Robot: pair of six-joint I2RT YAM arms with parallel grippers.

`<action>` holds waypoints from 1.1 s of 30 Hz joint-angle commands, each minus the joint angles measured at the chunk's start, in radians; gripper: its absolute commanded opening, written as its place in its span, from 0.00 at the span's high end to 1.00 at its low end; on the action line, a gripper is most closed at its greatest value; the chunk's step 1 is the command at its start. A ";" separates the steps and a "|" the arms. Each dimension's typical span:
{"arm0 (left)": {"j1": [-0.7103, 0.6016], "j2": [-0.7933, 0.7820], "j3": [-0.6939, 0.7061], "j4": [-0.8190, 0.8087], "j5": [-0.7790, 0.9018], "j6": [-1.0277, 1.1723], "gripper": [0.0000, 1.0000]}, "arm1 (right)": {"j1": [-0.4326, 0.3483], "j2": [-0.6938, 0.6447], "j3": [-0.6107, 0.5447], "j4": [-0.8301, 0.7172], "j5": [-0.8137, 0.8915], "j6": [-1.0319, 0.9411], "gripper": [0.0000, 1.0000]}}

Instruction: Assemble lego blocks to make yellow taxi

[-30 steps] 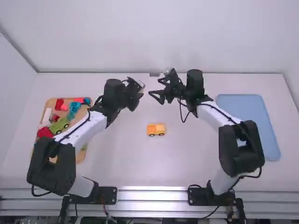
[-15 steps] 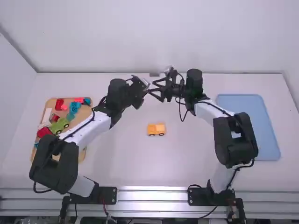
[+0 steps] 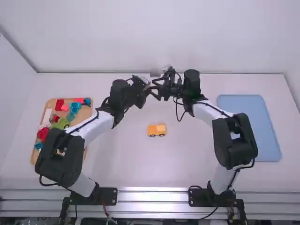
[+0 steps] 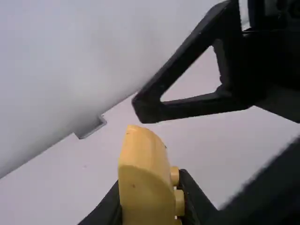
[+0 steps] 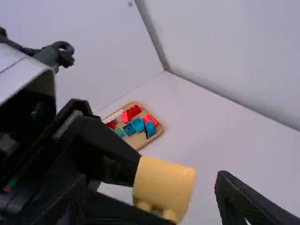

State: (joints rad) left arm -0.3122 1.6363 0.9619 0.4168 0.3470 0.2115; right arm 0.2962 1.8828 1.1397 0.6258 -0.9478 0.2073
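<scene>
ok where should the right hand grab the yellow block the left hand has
I'd take the yellow block by its free end, from the right arm's side, since that end sticks out beyond the fingers of the left hand. Smooth faces look better to pinch than the side with studs.

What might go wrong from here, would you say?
The left gripper grips the yellow block, and the right gripper is open around it. If a handover comes next:

- The right gripper could close on the left one's fingertips, which take up one end of the block.
- If the left gripper let go too early, the block could drop, as it is held above the table.
</scene>
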 commanded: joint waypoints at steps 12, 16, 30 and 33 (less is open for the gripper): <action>-0.003 0.000 -0.002 0.074 0.117 -0.066 0.98 | 0.012 0.010 0.026 0.004 0.074 0.032 0.36; -0.003 0.000 -0.002 0.097 0.116 -0.066 0.98 | 0.011 0.010 0.026 0.017 0.072 0.032 0.43; -0.003 0.000 -0.002 0.169 0.106 -0.066 0.98 | 0.013 0.010 0.026 0.048 0.029 0.058 0.62; -0.003 0.000 -0.002 0.177 0.106 -0.058 0.96 | 0.013 0.010 0.026 0.048 0.029 0.058 0.65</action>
State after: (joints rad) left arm -0.3122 1.6436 0.9485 0.5648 0.4248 0.1528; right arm 0.3004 1.8828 1.1568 0.6842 -0.9176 0.2668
